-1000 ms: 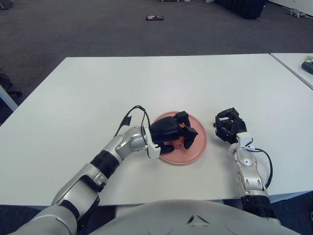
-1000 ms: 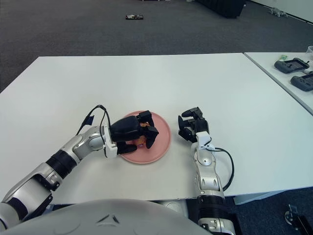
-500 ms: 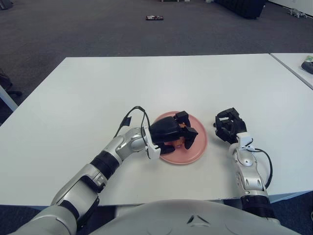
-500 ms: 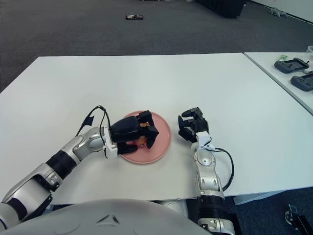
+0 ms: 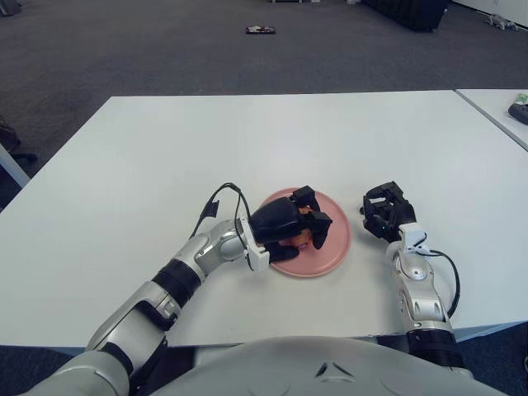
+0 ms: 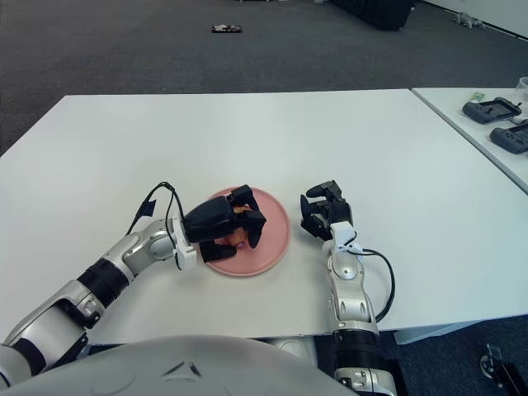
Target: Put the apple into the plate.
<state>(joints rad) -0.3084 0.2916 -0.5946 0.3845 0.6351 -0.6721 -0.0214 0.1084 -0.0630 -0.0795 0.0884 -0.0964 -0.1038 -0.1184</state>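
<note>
In the left eye view we see our left hand [image 5: 289, 224] over the pink plate [image 5: 330, 256], its fingers curled around the apple [image 5: 302, 239], which sits low within the plate's rim and shows only as a sliver of orange-red. In the right eye view our right hand [image 6: 323, 211] shows just right of the plate, fingers curled on nothing. We judge the apple firm, smooth and apt to roll, so a wrap around its widest girth suits it best.
</note>
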